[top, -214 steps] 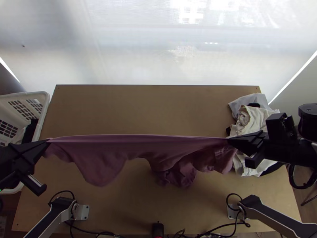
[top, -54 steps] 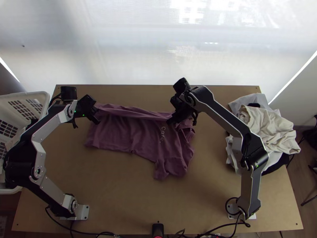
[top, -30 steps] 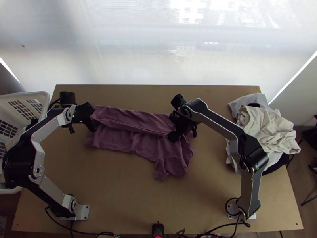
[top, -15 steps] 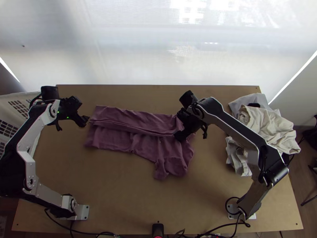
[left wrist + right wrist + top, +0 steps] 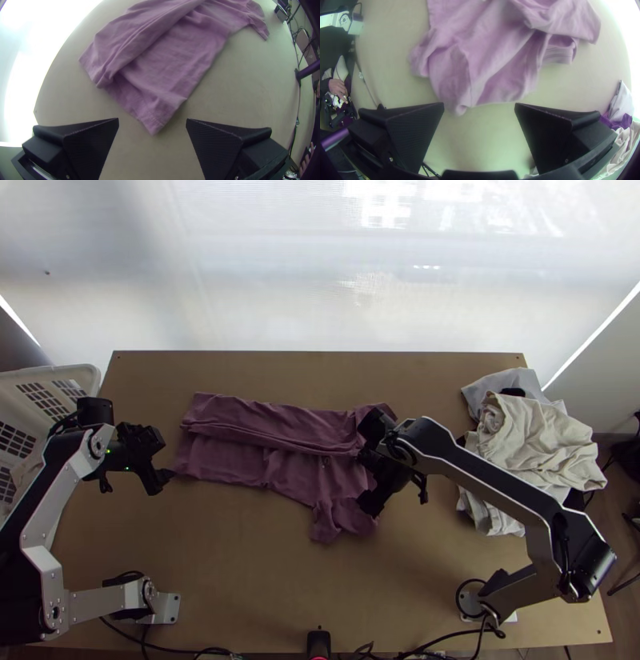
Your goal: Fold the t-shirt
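So the light wooden table has the mauve cotton t-shirt laid out in the middle, a bit left, long axis running left to right, hem at the left end. Its far side is folded over in a lengthwise strip, and the near side is a single spread with a crumpled sleeve poking toward the near edge at the right. Both black wide-fingered grippers are wide open and holding nothing. The left gripper sits just off the left end, so the cloth is to its right, and it's the closer one to the near-left hem corner. The right gripper is by the sleeve, which lies to its left and near side. My guess: each grabs its own end of that near edge, then both swing it toward the far side.
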Robot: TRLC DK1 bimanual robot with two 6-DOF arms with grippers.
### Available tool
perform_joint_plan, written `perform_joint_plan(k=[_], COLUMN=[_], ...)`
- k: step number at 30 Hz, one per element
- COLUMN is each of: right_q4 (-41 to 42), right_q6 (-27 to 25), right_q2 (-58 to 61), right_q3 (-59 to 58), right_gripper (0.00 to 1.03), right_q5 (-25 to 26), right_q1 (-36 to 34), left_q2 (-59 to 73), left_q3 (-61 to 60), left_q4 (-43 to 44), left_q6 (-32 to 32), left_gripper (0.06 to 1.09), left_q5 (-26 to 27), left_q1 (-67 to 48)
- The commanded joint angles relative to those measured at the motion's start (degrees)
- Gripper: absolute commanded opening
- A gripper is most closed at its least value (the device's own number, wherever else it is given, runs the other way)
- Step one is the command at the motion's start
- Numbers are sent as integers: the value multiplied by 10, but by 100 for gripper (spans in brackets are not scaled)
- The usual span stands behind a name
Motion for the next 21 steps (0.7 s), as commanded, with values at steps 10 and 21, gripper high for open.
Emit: perform_joint_plan(k=[10, 21], right_q4=[17, 98], right_q6=[8, 20], right_q2=[-41, -26], right_q3=[-86, -115], right_gripper=[98, 96], right_q5=[-7, 16], right_q1=[114, 124], left_q2=[-149, -154], left_q3=[-151, -198], left_q4=[84, 174], left_q6=[43, 40], left_gripper=[103, 103], left_q5=[17, 45], left_q1=[-70, -78])
